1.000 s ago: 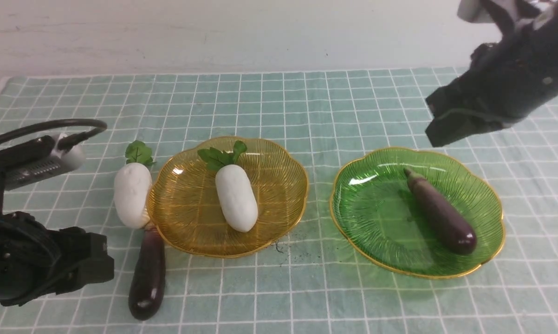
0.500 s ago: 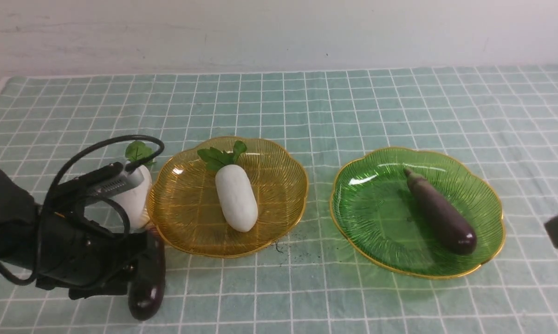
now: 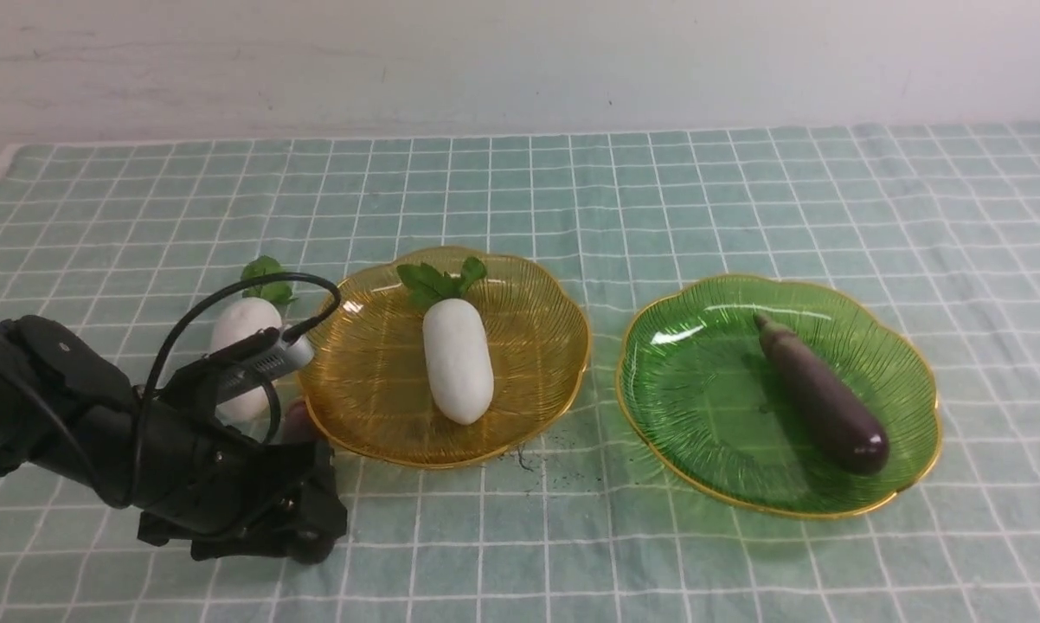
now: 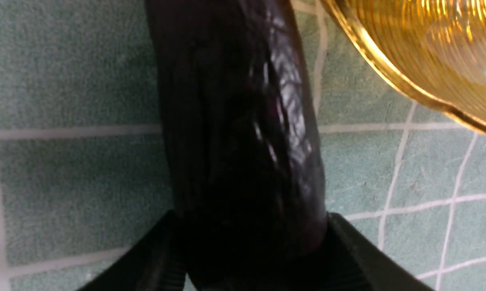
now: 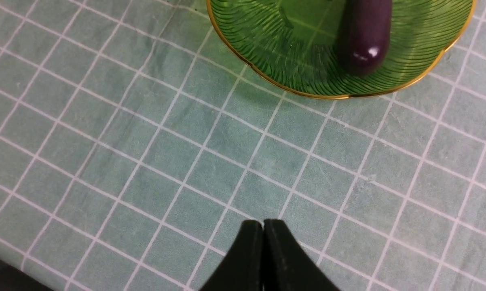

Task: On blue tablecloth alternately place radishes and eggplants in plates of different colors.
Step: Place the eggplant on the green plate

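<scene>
The pale teal-blue checked tablecloth (image 3: pixel 658 199) is matt woven cloth, finely napped where seen up close. The slim dark purple eggplant (image 4: pixel 243 121) between the fingers of the left end effector (image 4: pixel 249 220) is glossy, its skin faintly creased (white glints run along it). The amber-yellow scalloped plate (image 3: pixel 373 415) just beside that end effector is translucent ribbed plastic with a shiny gold rim. The green scalloped plate (image 5: pixel 267 52) ahead of the right end effector (image 5: pixel 263 224) looks the same. Both end effectors look like matt black plastic. The plump white radish (image 3: pixel 458 372) is smooth and dull.
</scene>
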